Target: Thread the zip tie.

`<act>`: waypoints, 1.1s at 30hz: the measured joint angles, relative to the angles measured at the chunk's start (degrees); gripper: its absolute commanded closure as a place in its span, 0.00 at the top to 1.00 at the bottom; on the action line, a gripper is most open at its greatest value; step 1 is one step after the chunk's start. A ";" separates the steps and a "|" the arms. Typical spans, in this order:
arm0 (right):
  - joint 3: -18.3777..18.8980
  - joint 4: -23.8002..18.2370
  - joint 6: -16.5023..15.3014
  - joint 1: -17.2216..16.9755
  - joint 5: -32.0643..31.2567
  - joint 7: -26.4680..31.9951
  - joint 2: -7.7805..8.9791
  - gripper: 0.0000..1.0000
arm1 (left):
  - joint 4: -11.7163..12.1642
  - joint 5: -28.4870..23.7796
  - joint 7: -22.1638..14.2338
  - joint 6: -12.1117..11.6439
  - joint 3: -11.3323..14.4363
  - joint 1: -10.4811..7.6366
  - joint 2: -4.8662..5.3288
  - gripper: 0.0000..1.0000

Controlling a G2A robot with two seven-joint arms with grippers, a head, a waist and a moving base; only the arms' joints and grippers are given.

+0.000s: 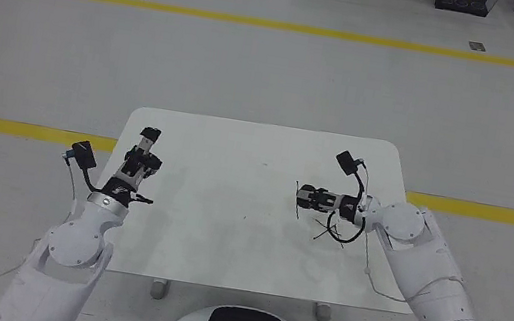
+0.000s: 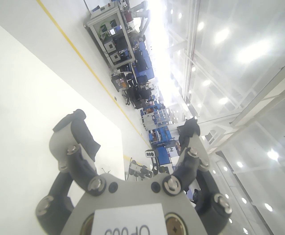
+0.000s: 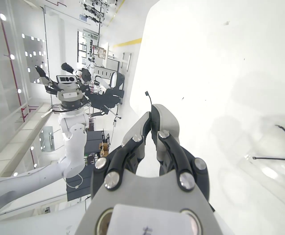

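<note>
Over the right side of the worktop (image 1: 226,227), the right fingers (image 3: 151,118) are pressed together on a black zip tie (image 3: 147,93). Its head and a short length of strap stick out on one side of the tips, and more of the strap sticks out on the other. Near the worktop's left edge, the left fingers (image 2: 76,126) are spread wide, holding nothing. Other black ties lie on the worktop in a loose pile.
</note>
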 measured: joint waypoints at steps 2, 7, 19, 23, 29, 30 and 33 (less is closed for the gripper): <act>0.02 0.00 -0.04 -0.01 -0.03 0.00 0.00 0.00 | 0.02 -0.08 0.00 0.00 -0.03 -0.02 0.00 1.00; -0.33 -0.28 1.26 -0.67 0.95 -1.43 -0.14 0.00 | -0.66 6.45 -2.23 -2.81 1.58 -0.69 0.19 1.00; 0.12 2.21 7.32 -0.33 7.34 -4.61 -0.57 0.00 | 1.29 37.35 0.15 -5.34 11.84 -2.64 0.12 1.00; 0.12 2.20 7.26 -0.33 7.28 -4.58 -0.57 0.00 | 1.23 36.90 -0.07 -5.31 11.73 -2.63 0.13 1.00; -0.21 2.37 8.40 -0.92 8.31 -6.10 -0.73 0.00 | -0.39 49.07 -0.74 -6.73 14.90 -4.73 0.32 1.00; -0.21 2.78 8.87 -0.68 8.90 -6.14 -0.79 0.00 | -0.72 53.59 -0.59 -6.49 16.26 -5.32 0.33 1.00; -0.16 3.89 9.97 0.08 10.43 -6.29 -0.94 0.00 | -0.55 63.33 -0.53 -5.03 20.29 -7.18 0.08 1.00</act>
